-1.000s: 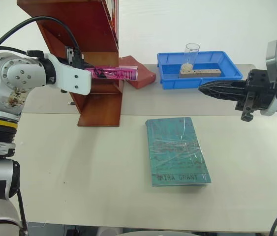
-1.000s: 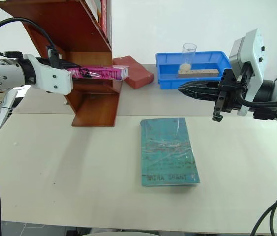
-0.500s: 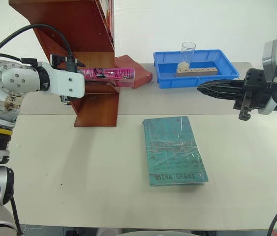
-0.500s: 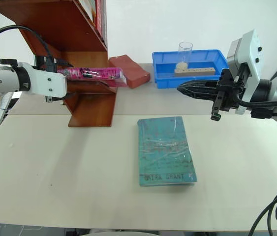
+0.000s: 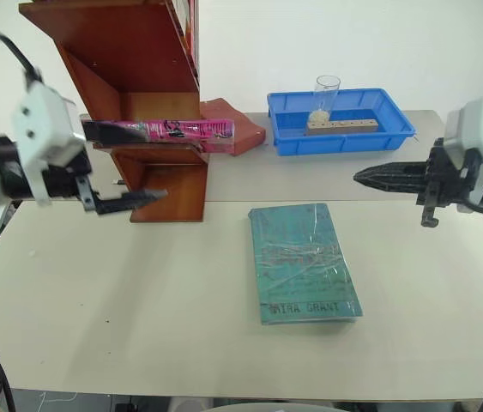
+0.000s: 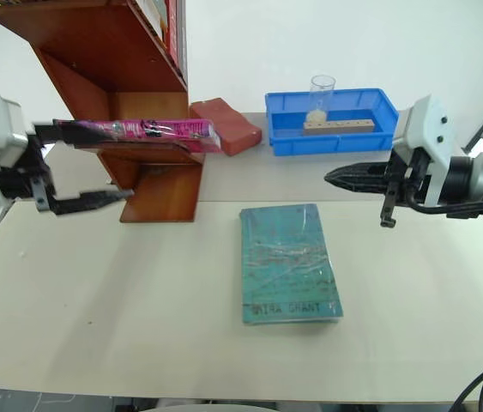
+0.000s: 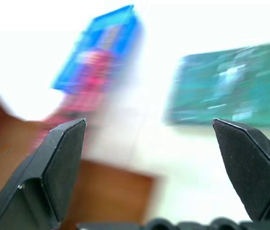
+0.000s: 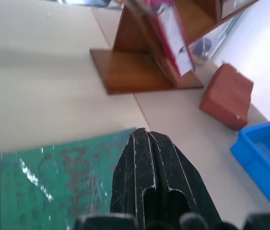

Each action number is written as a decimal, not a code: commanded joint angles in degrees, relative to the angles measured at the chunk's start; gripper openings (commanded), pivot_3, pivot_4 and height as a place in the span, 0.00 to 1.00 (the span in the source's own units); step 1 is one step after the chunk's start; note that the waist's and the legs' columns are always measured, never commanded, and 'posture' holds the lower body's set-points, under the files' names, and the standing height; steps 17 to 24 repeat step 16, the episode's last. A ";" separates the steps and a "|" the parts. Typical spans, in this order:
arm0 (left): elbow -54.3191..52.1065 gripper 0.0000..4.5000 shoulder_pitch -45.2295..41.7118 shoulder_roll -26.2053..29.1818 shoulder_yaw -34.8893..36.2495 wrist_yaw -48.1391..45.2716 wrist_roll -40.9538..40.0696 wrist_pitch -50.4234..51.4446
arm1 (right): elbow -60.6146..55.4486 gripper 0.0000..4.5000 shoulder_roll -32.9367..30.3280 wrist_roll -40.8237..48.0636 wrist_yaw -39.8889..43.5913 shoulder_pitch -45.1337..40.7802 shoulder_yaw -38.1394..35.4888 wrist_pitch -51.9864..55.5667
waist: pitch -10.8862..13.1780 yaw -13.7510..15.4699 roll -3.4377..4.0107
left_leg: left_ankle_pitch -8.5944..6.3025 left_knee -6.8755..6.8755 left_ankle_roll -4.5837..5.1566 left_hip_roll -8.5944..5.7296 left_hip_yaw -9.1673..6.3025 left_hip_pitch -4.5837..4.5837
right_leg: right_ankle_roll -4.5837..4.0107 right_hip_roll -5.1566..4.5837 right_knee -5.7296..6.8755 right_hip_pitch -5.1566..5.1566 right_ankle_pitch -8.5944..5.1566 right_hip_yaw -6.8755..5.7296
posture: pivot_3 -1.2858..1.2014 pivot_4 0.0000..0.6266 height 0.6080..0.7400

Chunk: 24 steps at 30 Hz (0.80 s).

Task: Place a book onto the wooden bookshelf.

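Left eye view shows the pink book (image 5: pixel 166 130) lying flat on a lower board of the wooden bookshelf (image 5: pixel 129 51), its right end jutting out past the shelf's front edge. It looks like a thin, glossy paperback: light, a little bendy, and slick under rubber pads, so the safest hold would likely be across the spine or a firm corner (not the loose page edge). The left gripper (image 5: pixel 121 202) hangs just beside the shelf's foot with its two black fingers spread wide, holding nothing. The right gripper (image 5: pixel 387 177) hovers over the table (image 5: pixel 138 326) with its fingers pressed together, empty. The shelf is smooth reddish-brown wood with slanted sides. A teal book (image 5: pixel 303 262) with a shiny wrap lies flat mid-table; a red-brown block (image 5: pixel 239 130) and a blue plastic tray (image 5: pixel 341 135) sit behind.
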 commanded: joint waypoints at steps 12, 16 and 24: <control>-3.30 1.00 18.63 -4.73 -2.06 6.17 2.86 -4.88 | 2.08 0.00 -1.22 -8.14 4.11 7.59 1.24 -11.50 | 0.11 0.50 -0.21 | -0.01 -0.01 -0.01 0.01 0.10 0.12 | -0.23 -0.04 -0.07 0.03 0.10 0.02 | 0.52 0.24 0.31; -2.27 1.00 18.06 -5.21 -2.56 6.55 2.20 -4.81 | 2.00 0.00 -1.29 -8.08 3.85 7.09 1.37 -11.00 | 0.11 0.49 -0.20 | -0.01 -0.01 -0.01 0.01 0.11 0.10 | -0.25 -0.04 -0.07 0.02 0.11 0.04 | 0.52 0.24 0.31; -2.27 1.00 18.06 -5.21 -2.56 6.55 2.20 -4.81 | 2.00 0.00 -1.29 -8.08 3.85 7.09 1.37 -11.00 | 0.11 0.49 -0.20 | -0.01 -0.01 -0.01 0.01 0.11 0.10 | -0.25 -0.04 -0.07 0.02 0.11 0.04 | 0.52 0.24 0.31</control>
